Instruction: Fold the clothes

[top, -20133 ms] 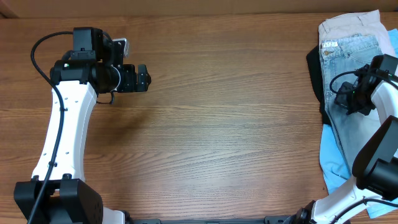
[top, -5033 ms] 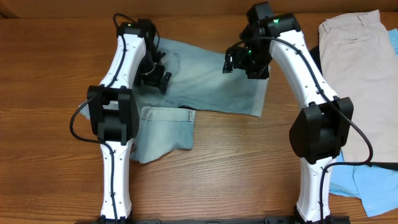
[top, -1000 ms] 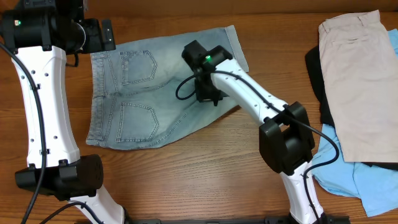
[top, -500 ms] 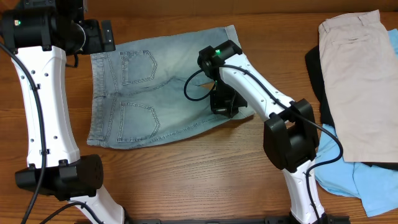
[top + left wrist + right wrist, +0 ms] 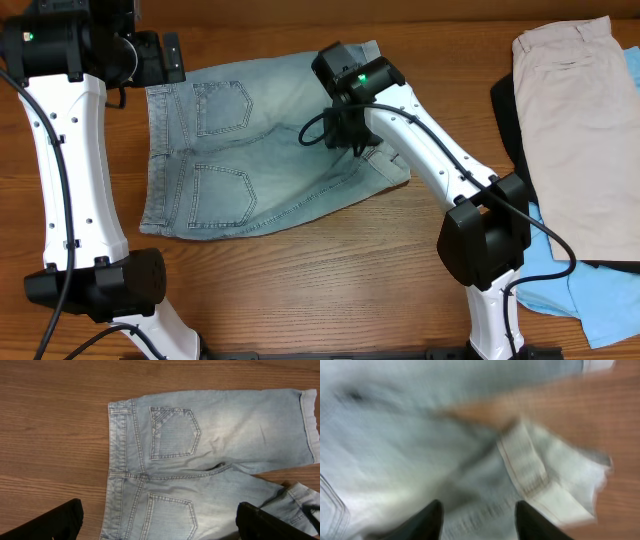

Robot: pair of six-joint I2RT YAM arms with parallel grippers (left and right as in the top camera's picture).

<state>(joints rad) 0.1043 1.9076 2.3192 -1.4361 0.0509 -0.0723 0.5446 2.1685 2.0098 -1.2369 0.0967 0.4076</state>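
The light-blue denim shorts [image 5: 235, 145] lie flat on the table, back pockets up, waistband to the left and both legs pointing right. In the left wrist view the same shorts [image 5: 210, 435] fill much of the frame, and the cuffed hem [image 5: 310, 425] shows at the right. My left gripper [image 5: 166, 56] hovers open beyond the waistband's far corner, its fingers [image 5: 55, 522] wide apart with nothing between them. My right gripper [image 5: 345, 135] is over the crotch area between the legs. Its jaws stand apart above the blurred denim [image 5: 395, 435] near the near leg's cuff [image 5: 530, 472].
Beige shorts [image 5: 570, 130] lie at the far right on top of a black garment [image 5: 507, 110]. A sky-blue garment [image 5: 560, 290] lies at the right front. Bare wooden table [image 5: 300, 290] stretches in front of the denim shorts.
My right gripper dragged the near leg out to the right, then opened and pulled back over the shorts. The leg's cuff now lies bunched on the table. The left arm has moved up and aside.
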